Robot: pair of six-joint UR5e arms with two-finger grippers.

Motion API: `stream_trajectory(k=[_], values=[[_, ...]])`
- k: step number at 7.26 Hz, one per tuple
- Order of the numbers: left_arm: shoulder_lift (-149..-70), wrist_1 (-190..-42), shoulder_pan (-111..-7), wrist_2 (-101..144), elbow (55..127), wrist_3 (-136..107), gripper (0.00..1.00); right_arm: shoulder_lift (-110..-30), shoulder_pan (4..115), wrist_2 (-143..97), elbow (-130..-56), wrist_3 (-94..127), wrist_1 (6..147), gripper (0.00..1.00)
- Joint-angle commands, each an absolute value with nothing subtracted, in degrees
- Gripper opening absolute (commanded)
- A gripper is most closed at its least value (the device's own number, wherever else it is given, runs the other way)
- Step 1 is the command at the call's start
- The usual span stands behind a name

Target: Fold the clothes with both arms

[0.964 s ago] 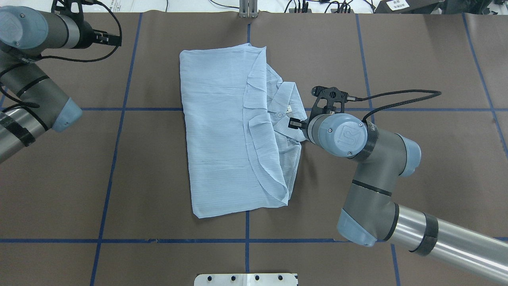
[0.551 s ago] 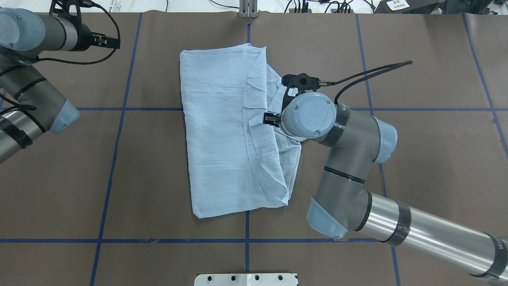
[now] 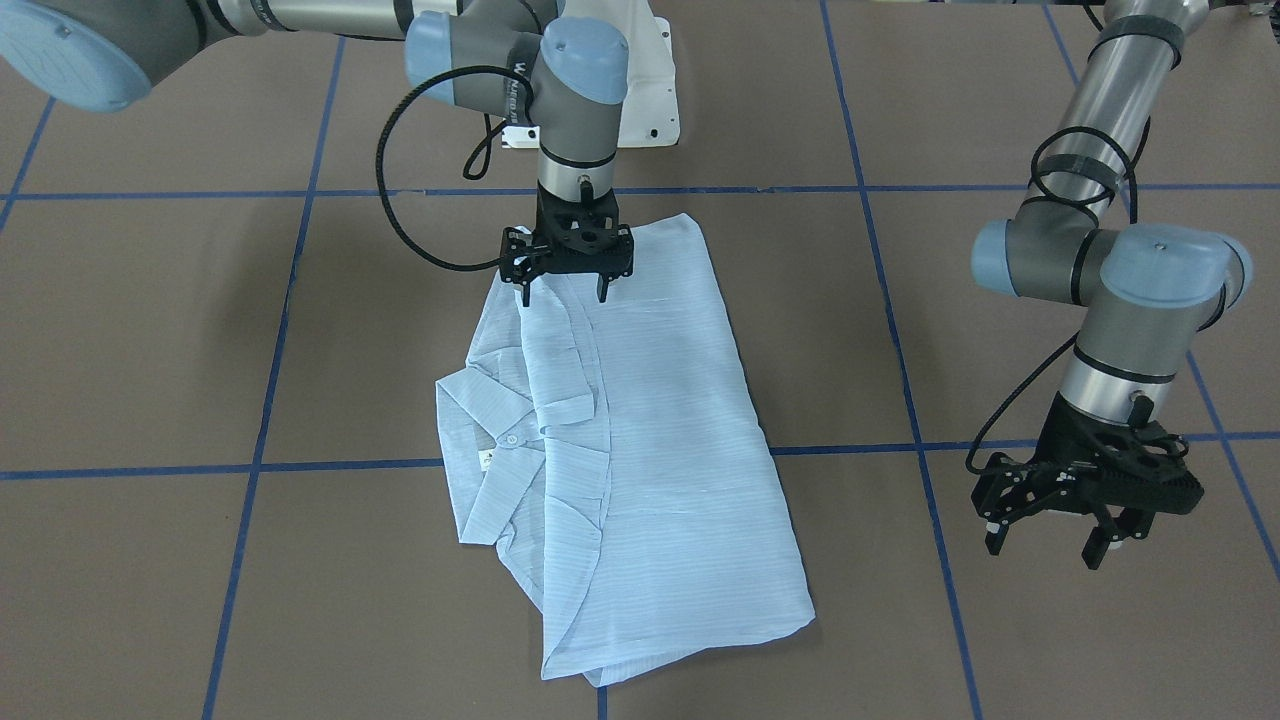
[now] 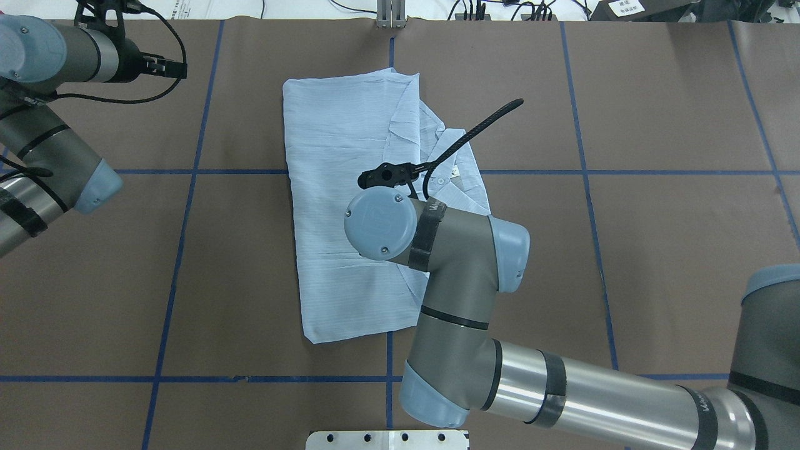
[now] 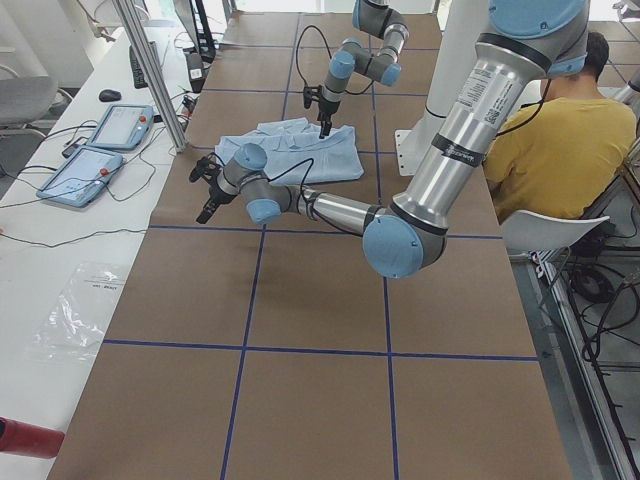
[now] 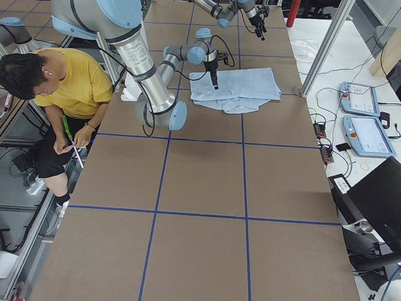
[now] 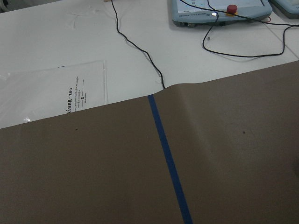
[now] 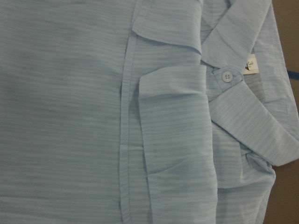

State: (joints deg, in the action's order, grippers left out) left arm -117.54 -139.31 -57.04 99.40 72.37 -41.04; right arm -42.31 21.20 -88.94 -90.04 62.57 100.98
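Note:
The clothes, one pale blue striped shirt (image 4: 337,156), lie folded lengthwise on the brown table, collar and a white button (image 8: 227,77) on the side toward my right arm. In the front-facing view my right gripper (image 3: 563,295) hangs open just over the shirt (image 3: 640,430) at its end nearest the robot base, with nothing between its fingers. In the overhead view that gripper is hidden under the right wrist (image 4: 381,225). The right wrist view is filled with shirt fabric (image 8: 70,116). My left gripper (image 3: 1045,548) is open over bare table, well clear of the shirt.
Blue tape lines (image 4: 194,172) grid the brown table cover. The white base plate (image 3: 650,90) sits behind the shirt. Beyond the table's far edge lie teach pendants (image 7: 219,11), a cable and a plastic bag (image 7: 51,93). A seated person (image 6: 69,81) is beside the robot.
My right arm has swung from the collar side across the shirt, toward the overhead view's left and a little nearer the robot. The left arm shifted slightly. The shirt has not moved.

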Motion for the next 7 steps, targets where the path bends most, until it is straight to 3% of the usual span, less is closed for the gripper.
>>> stream_trajectory(k=[1, 2, 7], values=[[-117.5, -139.3, -57.0, 99.4, 72.4, -41.0, 1.00, -40.7, 19.3, -87.5, -86.7, 55.1, 103.7, 0.76], [-117.5, -139.3, -57.0, 99.4, 72.6, -41.0, 1.00, -40.8, 19.3, -87.4, -86.7, 52.8, 105.1, 0.67], [-117.5, -139.3, -57.0, 99.4, 72.7, -41.0, 1.00, -41.0, 18.2, -87.0, -86.1, 51.7, 105.4, 0.66]])
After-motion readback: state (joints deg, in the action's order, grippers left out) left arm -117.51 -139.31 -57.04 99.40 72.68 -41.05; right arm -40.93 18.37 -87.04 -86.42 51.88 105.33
